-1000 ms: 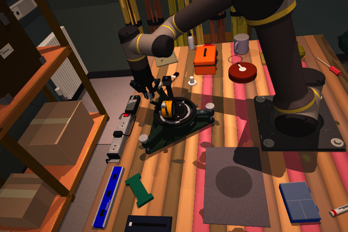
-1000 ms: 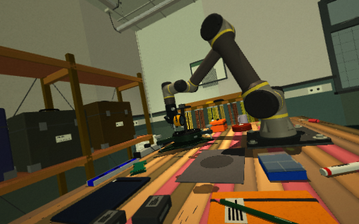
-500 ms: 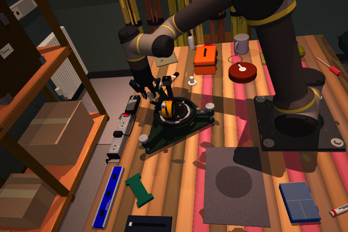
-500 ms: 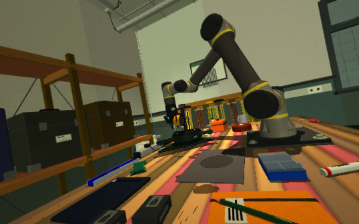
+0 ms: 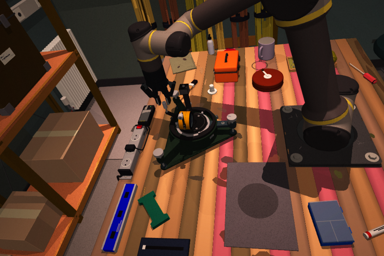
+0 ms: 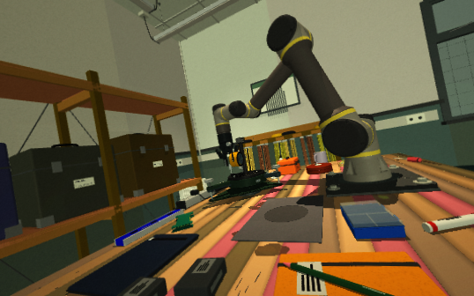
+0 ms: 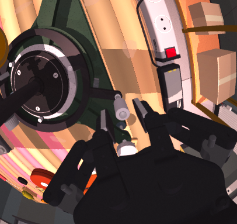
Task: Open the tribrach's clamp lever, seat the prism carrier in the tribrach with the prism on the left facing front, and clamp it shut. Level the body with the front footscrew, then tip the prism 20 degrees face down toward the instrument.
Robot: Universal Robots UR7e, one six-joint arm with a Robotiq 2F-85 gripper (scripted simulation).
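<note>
The prism carrier's yoke (image 5: pixel 185 96) is in plain view just right of my fingers in the side camera; it stands in the dark green tribrach (image 5: pixel 192 132), with the orange prism (image 5: pixel 185 119) on its left side. The tribrach's clamp lever (image 7: pixel 121 108), a thin dark arm ending in a grey cylindrical knob, sticks out toward the bench's left edge. My gripper (image 7: pixel 122 116) is open, with the lever's knob between its fingers, and it holds nothing. Grey footscrews sit at the tribrach's corners, one at the front (image 5: pixel 158 152) and one on the right (image 5: pixel 231 117).
The bench's left edge runs close beside my gripper, with a white power strip (image 5: pixel 132 148) and a black adapter (image 5: pixel 147 113) along it. A wooden shelf with cardboard boxes (image 5: pixel 62 145) stands further left. An orange case (image 5: pixel 226 65), a red reel (image 5: pixel 267 79) and a small white peg (image 5: pixel 211 89) lie behind the tribrach.
</note>
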